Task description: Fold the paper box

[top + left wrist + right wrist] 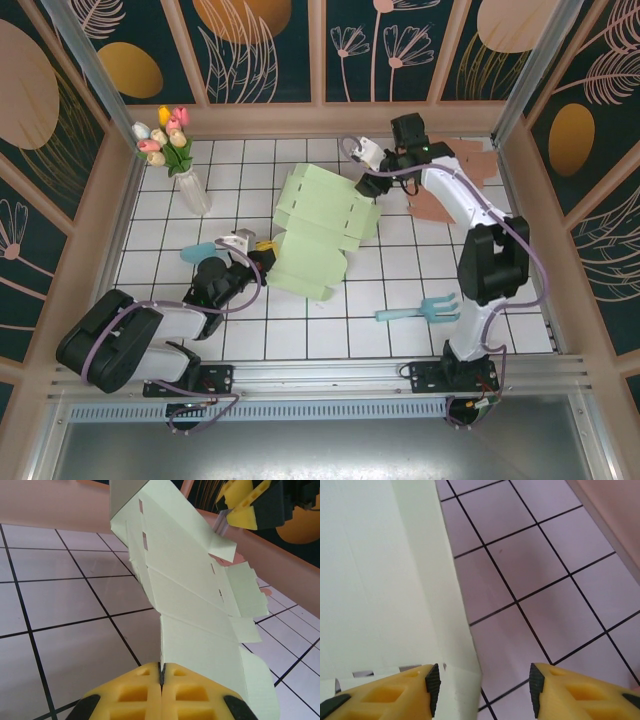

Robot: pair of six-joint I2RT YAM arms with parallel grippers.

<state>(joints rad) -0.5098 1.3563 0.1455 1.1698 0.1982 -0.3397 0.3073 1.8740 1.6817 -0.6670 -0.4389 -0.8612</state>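
Observation:
The pale green paper box [320, 230] lies partly unfolded in the middle of the tiled table, its flaps spread toward the back. My left gripper [264, 252] is shut on the box's near left edge; in the left wrist view the yellow fingers [135, 692] pinch a thin panel [200, 615] that rises away from them. My right gripper [370, 183] stands open at the box's far right corner. In the right wrist view a flap edge [455, 630] sits just inside the left fingertip, and bare tile lies between the fingers [482, 692].
A white vase of tulips [180, 160] stands at the back left. A teal tool [196, 250] lies beside the left arm, and a light blue fork-shaped tool [420, 308] rests at the front right. Wooden walls [520, 180] ring the table.

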